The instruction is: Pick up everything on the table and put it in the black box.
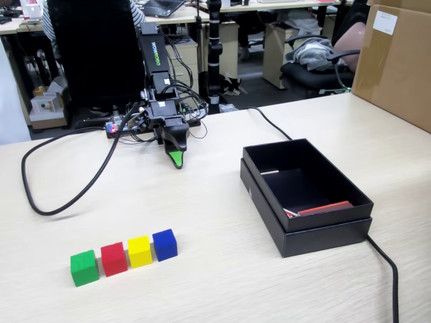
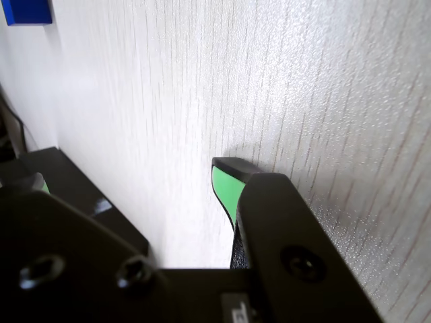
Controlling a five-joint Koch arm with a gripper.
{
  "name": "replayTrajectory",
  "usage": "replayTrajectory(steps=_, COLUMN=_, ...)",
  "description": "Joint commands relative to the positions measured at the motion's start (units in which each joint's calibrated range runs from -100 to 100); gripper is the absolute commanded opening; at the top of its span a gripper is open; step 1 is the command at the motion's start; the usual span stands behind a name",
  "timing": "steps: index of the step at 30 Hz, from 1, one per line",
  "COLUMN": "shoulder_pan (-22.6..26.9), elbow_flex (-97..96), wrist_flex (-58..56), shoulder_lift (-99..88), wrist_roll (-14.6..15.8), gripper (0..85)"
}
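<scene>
**Cubes lined up, arm parked at the back**

Four cubes sit in a closely spaced row near the front edge of the table (image 1: pixel 202 202) in the fixed view: green cube (image 1: pixel 84 268), red cube (image 1: pixel 114 259), yellow cube (image 1: pixel 140 251), blue cube (image 1: pixel 165 244). The black box (image 1: pixel 316 232) stands well apart to their right, a red strip (image 1: pixel 324 208) inside. The gripper (image 1: pixel 176 160) rests tip-down by the arm's base, holding nothing; the wrist view shows a clear gap between its jaws. A black cable (image 1: pixel 60 195) loops at left.
</scene>
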Motion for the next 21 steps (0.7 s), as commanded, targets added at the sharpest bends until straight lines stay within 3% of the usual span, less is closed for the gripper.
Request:
replayTrajectory(steps=1, shoulder_pan=0.05, elbow_flex=-0.40, wrist_flex=-2.23, shoulder_lift=0.00, wrist_roll=-0.63, gripper=47.2)
replayTrajectory(steps=7, shoulder_pan=-0.44, elbow_flex=15.73, wrist_flex=-15.71, shoulder_lift=5.74, wrist_roll=-1.32, gripper=47.1)
replayTrajectory(steps=14, shoulder_pan=-4.54, elbow_flex=54.26, wrist_flex=-38.43, shoulder_lift=35.46, wrist_roll=-1.42, gripper=47.1)
replayTrajectory(steps=21, shoulder_pan=-10.70, elbow_flex=84.18, wrist_flex=-46.55, shoulder_lift=61.04, wrist_roll=-7.23, gripper=46.5)
